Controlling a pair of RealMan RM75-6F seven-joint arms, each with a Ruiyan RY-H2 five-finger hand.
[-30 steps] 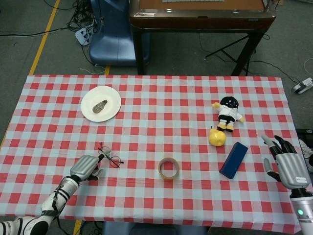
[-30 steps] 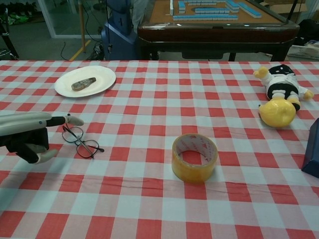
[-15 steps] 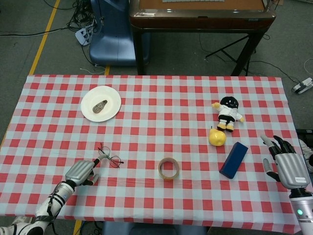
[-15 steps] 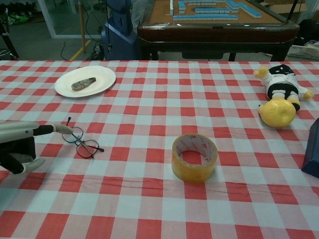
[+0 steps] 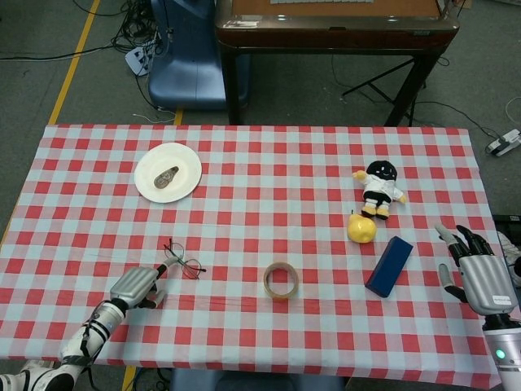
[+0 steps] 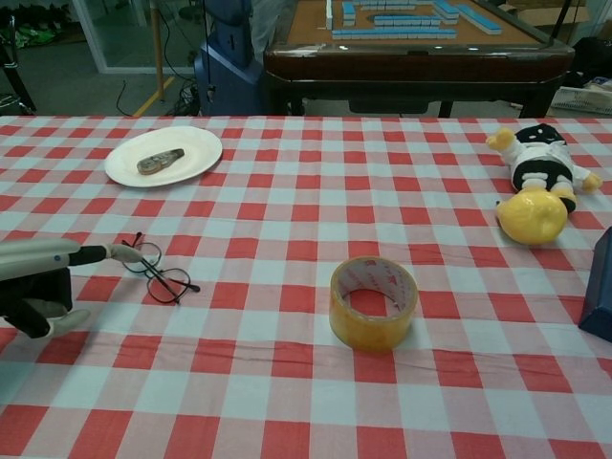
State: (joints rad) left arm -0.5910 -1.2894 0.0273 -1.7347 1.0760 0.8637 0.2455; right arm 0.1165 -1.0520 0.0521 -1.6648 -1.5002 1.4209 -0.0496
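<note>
Left hand (image 6: pixel 38 282) low over the near-left part of the desk (image 5: pixel 269 204), one extended finger reaching to the rim of the glasses (image 6: pixel 153 270), fingertip touching or just at the nearer lens; remaining fingers curled under, nothing clasped in them. Glasses lying flat on the checked cloth, temples folded out toward the desk's middle, in the head view just right of and beyond the left hand (image 5: pixel 137 285); same glasses (image 5: pixel 183 261) well apart from the plate. Right hand (image 5: pixel 476 273) at the far right edge of the desk, fingers spread and pointing away from the robot, holding nothing, touching nothing; out of the chest view.

Nearest to that hand: a dark blue box (image 5: pixel 389 265), lying slantwise, a gap between them. Just beyond the box a yellow round fruit (image 5: pixel 361 227), and touching it from behind a small plush doll (image 5: pixel 378 187) in black and white. Roll of yellow tape (image 6: pixel 374 302) lying flat near the front middle, between glasses and box. White plate (image 6: pixel 196 143) at far left with a small brownish object (image 6: pixel 159 160) on it. Beyond the desk, a dark wooden table (image 6: pixel 421 57) bearing tiles.
</note>
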